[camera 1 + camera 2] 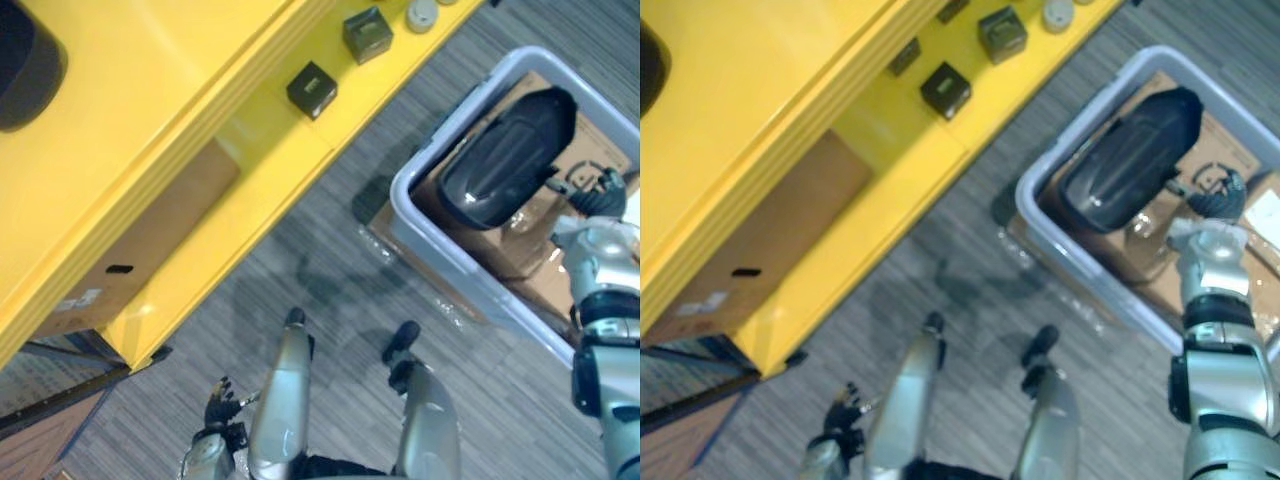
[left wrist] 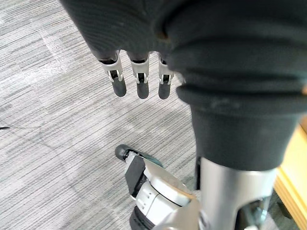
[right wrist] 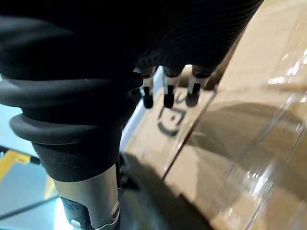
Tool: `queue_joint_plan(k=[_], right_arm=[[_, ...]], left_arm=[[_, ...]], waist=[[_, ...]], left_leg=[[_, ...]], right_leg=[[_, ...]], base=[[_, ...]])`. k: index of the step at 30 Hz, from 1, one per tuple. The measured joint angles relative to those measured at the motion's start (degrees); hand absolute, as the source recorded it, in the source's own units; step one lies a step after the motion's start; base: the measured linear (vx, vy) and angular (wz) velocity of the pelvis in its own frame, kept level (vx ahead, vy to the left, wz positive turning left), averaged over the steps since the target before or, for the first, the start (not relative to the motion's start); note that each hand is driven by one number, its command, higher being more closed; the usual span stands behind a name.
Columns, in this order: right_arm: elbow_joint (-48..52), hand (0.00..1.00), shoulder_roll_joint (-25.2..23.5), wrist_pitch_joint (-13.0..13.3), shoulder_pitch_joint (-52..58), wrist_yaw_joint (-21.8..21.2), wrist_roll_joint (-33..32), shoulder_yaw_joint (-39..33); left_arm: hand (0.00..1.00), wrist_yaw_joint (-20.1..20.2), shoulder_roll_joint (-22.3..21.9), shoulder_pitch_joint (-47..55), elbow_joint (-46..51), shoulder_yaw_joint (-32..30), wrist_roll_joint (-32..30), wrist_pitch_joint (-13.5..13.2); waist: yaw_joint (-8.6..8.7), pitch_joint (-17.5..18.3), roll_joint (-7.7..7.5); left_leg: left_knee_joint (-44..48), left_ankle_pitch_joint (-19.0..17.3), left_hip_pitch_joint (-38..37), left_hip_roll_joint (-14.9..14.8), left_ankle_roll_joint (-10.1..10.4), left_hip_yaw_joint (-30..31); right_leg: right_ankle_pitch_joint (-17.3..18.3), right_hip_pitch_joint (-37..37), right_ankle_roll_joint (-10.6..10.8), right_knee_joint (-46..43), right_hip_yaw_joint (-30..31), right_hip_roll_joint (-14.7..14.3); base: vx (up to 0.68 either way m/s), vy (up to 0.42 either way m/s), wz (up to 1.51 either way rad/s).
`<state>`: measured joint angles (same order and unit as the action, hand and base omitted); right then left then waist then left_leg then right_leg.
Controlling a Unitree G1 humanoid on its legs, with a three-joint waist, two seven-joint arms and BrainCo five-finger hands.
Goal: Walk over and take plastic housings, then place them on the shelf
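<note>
Plastic housing point(image 1: 505, 160), a big glossy black shell, is lying in the grey bin point(image 1: 445, 265) at the right of the frame, resting on brown cardboard point(image 1: 525, 250). The right hand point(image 1: 592, 188) is hovering over the bin just beside the housing's lower right end. I cannot tell from the head views whether it is touching. In its wrist view its fingers point(image 3: 165, 93) are hanging straight and apart, gripping nothing, above cardboard under shiny clear film point(image 3: 249, 139). The left hand point(image 1: 222, 405) is dangling at the lower left, fingers point(image 2: 139, 79) straight and loose over the carpet point(image 2: 53, 120).

The grab is not yet made, I'd say. The shell looks smooth and rounded, so a one-handed grip could be slipping off it. Lifting it at a slant could be catching it on the bin's wall or dragging the film along. The yellow shelf point(image 1: 255, 150) at upper left is already carrying small dark boxes point(image 1: 312, 90), so a careless placing could be knocking those off.
</note>
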<state>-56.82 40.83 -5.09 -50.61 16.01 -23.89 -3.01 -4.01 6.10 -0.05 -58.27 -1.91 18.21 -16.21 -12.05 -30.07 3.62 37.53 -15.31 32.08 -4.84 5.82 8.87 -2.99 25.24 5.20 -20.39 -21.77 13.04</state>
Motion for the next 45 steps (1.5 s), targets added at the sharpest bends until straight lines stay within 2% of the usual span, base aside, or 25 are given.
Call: queue_joint_plan(k=[8,10,14,15,22,26,35,39,42,43,45], right_arm=[[-2.88,0.0,1.7,-2.98,-2.07,-0.1,0.06,2.75],[-3.42,0.0,3.42,-4.58,-2.35,-0.47,0.12,3.46],[-5.49,0.0,4.06,-6.82,-4.22,-0.98,0.57,3.5],[-5.52,1.0,4.2,-7.49,-4.37,-1.03,0.57,3.53],[-9.4,1.0,5.1,-10.47,-6.31,-1.08,3.15,3.57],[-10.94,1.0,6.68,-11.72,-6.74,-1.2,5.99,3.83],[-12.88,1.0,6.91,-14.47,-8.44,-1.66,18.0,5.74],[-13.51,1.0,6.91,-16.83,-8.85,-1.52,23.27,6.37],[-15.02,1.0,6.94,-19.87,-8.59,-1.99,27.4,7.26],[-15.33,1.0,6.95,-20.72,-8.59,-2.0,29.45,7.76],[-15.33,1.0,7.01,-20.96,-8.6,-1.97,30.45,8.53]], left_arm=[[0.0,0.4,-0.46,-0.01,-1.28,1.39,2.04,-0.41],[0.0,0.4,-0.68,0.0,-1.47,2.44,2.06,-0.43],[0.0,0.41,-1.01,0.0,-1.44,2.68,2.08,-0.54],[0.0,0.41,-1.02,0.0,-1.44,2.71,2.13,-0.55],[0.0,0.4,-1.05,0.0,-1.44,3.21,2.28,-0.96],[0.0,0.45,-1.92,0.0,-1.46,3.21,4.33,-1.01],[0.0,0.82,-2.26,0.0,-1.41,3.28,4.47,-2.49],[0.0,0.82,-2.26,0.01,-1.38,3.27,4.49,-2.5],[0.0,0.82,-2.23,0.01,-1.29,3.26,4.52,-2.99],[0.0,0.81,-2.17,0.01,-1.08,3.27,4.77,-4.28],[0.0,0.76,-2.11,0.01,-0.56,3.28,6.22,-5.18]], waist=[[-0.68,0.7,1.19],[-1.32,1.18,2.02],[-1.4,1.44,2.44],[-1.45,1.44,2.44],[-2.58,1.49,2.51],[-3.05,2.15,3.5],[-3.43,2.9,4.57],[-3.82,3.13,4.51],[-3.78,3.28,4.45],[-3.75,3.73,4.29],[-3.7,3.8,4.3]], left_leg=[[-1.13,0.78,0.04,0.32,0.03,-0.15],[-1.44,1.01,0.04,0.26,0.19,-0.04],[-1.57,1.17,0.0,0.2,0.31,0.0],[-1.57,1.18,0.0,0.2,0.3,-0.01],[-2.1,1.65,-0.12,0.25,0.31,-0.03],[-2.73,2.04,-0.24,0.48,0.26,-0.03],[-4.21,2.86,-1.02,0.5,0.56,-0.12],[-4.21,2.88,-1.03,0.41,0.55,-0.07],[-4.21,2.89,-1.27,0.3,0.53,0.09],[-4.2,2.89,-1.15,0.24,0.52,0.08],[-4.2,2.9,-1.23,0.03,0.52,0.08]], right_leg=[[-0.01,0.57,-0.03,-0.12,0.03,0.42],[-0.02,0.7,-0.07,-0.13,-0.02,0.37],[-0.07,0.7,-0.17,-0.14,-0.03,0.31],[-0.09,0.7,-0.19,-0.13,-0.03,0.31],[-0.15,0.69,-0.28,-0.11,-0.09,0.41],[-0.16,0.68,-0.29,-0.08,-0.17,0.69],[-0.19,0.58,-0.45,0.05,-0.16,0.81],[-0.28,0.42,-0.52,0.26,-0.26,0.81],[-0.61,-0.43,-0.52,1.07,-0.6,0.66],[-0.93,-0.54,-0.56,1.59,-0.63,0.48],[-1.26,-0.93,-0.58,2.3,-0.73,0.16]], base=[[0.0,0.04,0.01],[0.0,0.018,0.0],[0.0,0.042,0.0],[-0.01,0.048,0.01],[0.0,0.046,0.01],[0.01,0.045,0.03],[0.0,0.042,0.01],[0.0,0.054,0.01],[0.01,0.061,0.03],[0.0,0.057,-0.02],[0.0,0.046,-0.02]])
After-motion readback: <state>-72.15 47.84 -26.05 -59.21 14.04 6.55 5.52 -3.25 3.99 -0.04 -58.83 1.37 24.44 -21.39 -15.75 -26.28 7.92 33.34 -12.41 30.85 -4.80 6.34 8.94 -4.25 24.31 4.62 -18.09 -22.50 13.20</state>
